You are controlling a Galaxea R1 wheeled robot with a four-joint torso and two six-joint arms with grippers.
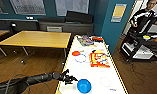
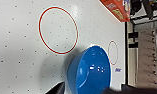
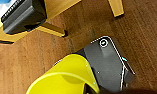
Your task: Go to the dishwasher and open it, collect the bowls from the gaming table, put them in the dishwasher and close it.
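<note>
The robot is working at the near end of the long gaming desk (image 1: 94,75), a glossy white top with a yellow rim and red ring markings, running from the lower middle of the head view up toward the centre. The small round bright blue bowl (image 1: 84,85) is sitting on that top near the bottom edge of the head view. The left pincer (image 1: 70,79) is reaching in from the lower left of the head view, its dark arm lying low and almost level over the desk's rim, the tip just beside the bowl's left wall. In the left wrist view the blue bowl (image 2: 90,71) is looming close, with a dark finger (image 2: 56,88) showing at one side of it; I cannot tell whether the pincer is spread or already pinching the rim.

To my eye the step in hand is picking up this bowl. Doing it well is probably a matter of getting one finger inside the wall and one outside, closing firmly on the rim, then lifting straight up so the smooth bowl is not sliding across the slick top.

In the right wrist view a small bright yellow bowl (image 3: 65,76) is showing large and close over the brown wooden floor (image 3: 24,60); it looks carried by the right pincer, though its fingers are not visible to me.
</note>
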